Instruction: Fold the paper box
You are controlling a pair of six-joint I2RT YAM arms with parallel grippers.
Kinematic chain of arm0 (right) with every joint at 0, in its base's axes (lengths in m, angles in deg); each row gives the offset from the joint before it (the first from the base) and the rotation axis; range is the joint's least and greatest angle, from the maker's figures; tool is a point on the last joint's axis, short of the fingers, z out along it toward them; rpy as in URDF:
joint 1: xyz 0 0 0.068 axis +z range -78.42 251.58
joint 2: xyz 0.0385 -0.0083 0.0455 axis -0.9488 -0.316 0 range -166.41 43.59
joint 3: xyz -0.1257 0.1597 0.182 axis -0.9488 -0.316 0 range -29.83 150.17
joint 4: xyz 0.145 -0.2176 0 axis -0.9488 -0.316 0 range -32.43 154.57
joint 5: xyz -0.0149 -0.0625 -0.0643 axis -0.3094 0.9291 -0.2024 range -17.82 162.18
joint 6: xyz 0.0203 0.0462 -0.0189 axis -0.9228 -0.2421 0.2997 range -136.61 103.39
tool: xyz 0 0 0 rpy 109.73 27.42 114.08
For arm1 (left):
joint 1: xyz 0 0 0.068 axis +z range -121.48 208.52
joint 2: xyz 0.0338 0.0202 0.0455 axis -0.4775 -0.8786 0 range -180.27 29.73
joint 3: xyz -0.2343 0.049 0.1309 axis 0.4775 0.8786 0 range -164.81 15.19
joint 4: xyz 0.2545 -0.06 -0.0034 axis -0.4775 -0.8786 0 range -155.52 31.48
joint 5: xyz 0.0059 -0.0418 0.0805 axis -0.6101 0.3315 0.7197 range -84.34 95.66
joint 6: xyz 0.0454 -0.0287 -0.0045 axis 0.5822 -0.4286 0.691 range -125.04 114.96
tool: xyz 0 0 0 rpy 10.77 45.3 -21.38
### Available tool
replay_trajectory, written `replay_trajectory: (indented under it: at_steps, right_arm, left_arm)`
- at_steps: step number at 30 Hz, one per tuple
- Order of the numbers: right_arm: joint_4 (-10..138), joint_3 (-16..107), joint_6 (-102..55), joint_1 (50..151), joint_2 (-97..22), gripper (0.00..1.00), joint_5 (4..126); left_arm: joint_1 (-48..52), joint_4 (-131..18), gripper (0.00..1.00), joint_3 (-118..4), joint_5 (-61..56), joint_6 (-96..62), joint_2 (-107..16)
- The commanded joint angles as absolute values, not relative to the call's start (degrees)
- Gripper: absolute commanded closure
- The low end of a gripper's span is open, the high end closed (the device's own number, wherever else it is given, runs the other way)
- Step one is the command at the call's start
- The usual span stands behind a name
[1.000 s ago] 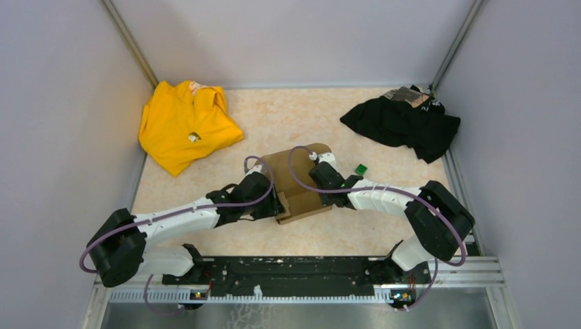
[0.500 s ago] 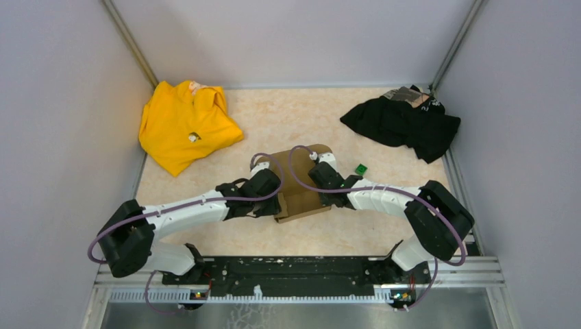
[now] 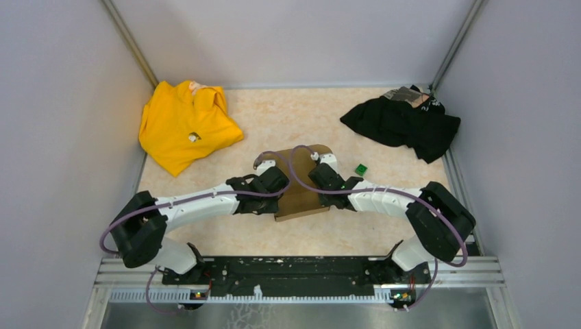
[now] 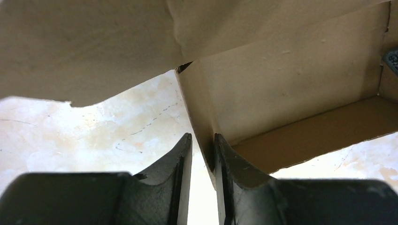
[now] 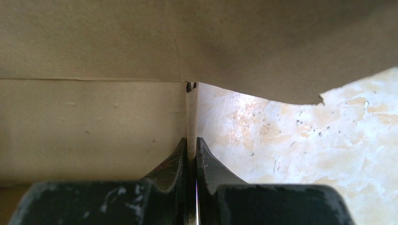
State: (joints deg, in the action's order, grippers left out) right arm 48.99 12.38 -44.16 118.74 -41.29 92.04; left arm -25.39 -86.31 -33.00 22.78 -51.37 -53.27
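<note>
The brown paper box [image 3: 299,200] lies partly raised in the middle of the table, between my two grippers. My left gripper [image 3: 277,178] is at its left side. In the left wrist view its jaws straddle an upright side wall of the box [image 4: 281,84]. The wall leans on the right finger [image 4: 225,154], and a gap shows between the wall and the left finger. My right gripper [image 3: 320,173] is at the box's right side. In the right wrist view the right gripper [image 5: 191,139] is shut on a thin upright wall of the box [image 5: 94,117].
A yellow garment [image 3: 185,123] lies at the back left and a black garment [image 3: 404,123] at the back right. A small green cube [image 3: 360,168] sits just right of the box. Grey walls enclose the table on three sides.
My left gripper has turned a little at the box's left wall, and its jaws have narrowed around it. The right gripper has kept its hold.
</note>
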Motion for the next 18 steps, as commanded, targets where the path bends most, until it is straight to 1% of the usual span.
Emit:
replay_trajectory:
  at_steps: [1,4,7,12,15,17,18]
  right_arm:
    - [48.0,10.4,-44.6,119.5,-39.3,0.99,92.9]
    - [48.3,9.7,-45.1,119.5,-38.3,0.99,92.4]
    - [48.3,9.3,-45.3,119.5,-37.4,0.98,92.0]
    - [48.6,8.4,-45.4,119.5,-35.6,0.95,91.9]
    - [48.9,7.9,-45.4,119.5,-34.7,0.92,91.6]
    - [49.0,7.7,-45.2,119.5,-34.0,0.87,91.5]
    - [49.1,7.6,-45.0,119.5,-33.6,0.85,91.5]
  left_arm:
    - [-25.6,-92.8,0.70,-34.6,28.3,-49.5,-55.3]
    - [-25.7,-94.1,0.71,-35.3,29.3,-49.2,-56.3]
    - [-25.7,-95.3,0.76,-36.2,30.3,-48.7,-57.2]
    - [-25.9,-98.2,0.81,-38.6,32.5,-48.2,-59.5]
    - [-25.9,-99.2,0.91,-39.6,33.5,-47.9,-60.8]
    - [-25.9,-99.9,1.00,-40.3,34.1,-47.8,-62.0]
    - [-26.0,-100.4,1.00,-40.8,34.4,-47.7,-62.6]
